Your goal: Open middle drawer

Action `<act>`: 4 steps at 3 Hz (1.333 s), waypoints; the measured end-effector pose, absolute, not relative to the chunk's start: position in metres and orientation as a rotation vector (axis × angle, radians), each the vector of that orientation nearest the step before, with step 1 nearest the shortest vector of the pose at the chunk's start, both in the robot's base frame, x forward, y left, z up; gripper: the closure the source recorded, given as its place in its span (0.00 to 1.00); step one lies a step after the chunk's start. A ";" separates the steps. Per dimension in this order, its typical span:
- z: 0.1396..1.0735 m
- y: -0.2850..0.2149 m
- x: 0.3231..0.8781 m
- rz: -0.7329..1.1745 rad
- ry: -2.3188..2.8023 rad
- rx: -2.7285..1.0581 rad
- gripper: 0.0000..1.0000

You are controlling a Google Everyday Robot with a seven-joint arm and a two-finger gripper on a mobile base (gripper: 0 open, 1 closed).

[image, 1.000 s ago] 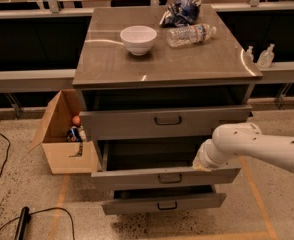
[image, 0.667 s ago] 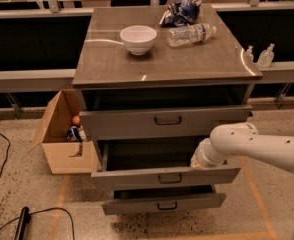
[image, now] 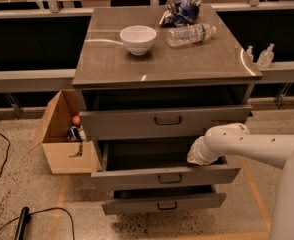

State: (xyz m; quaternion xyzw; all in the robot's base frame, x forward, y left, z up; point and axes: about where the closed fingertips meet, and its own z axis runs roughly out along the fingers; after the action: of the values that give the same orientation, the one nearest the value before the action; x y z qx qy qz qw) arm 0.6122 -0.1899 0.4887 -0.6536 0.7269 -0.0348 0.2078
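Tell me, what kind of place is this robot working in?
Probably a robot lab or workshop: a grey metal drawer cabinet, tape lines on a speckled floor, a loose cable. The gripper is in the open middle drawer, at its right.

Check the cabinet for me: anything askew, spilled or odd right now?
The bottle lies on its side on the cabinet top beside a crumpled bag; no spill shows. The top drawer and bottom drawer stand ajar too. The gripper sits inside the middle drawer, at its right end.
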 end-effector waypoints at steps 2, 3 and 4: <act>0.453 -0.176 0.627 -0.096 1.915 -1.868 1.00; 0.439 -0.171 0.636 -0.099 1.890 -1.879 1.00; 0.430 -0.167 0.645 -0.115 1.866 -1.894 1.00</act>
State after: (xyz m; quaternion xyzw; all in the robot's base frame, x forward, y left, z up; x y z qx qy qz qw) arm 0.6454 -0.1672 0.4298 -0.6912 0.6810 -0.0421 0.2382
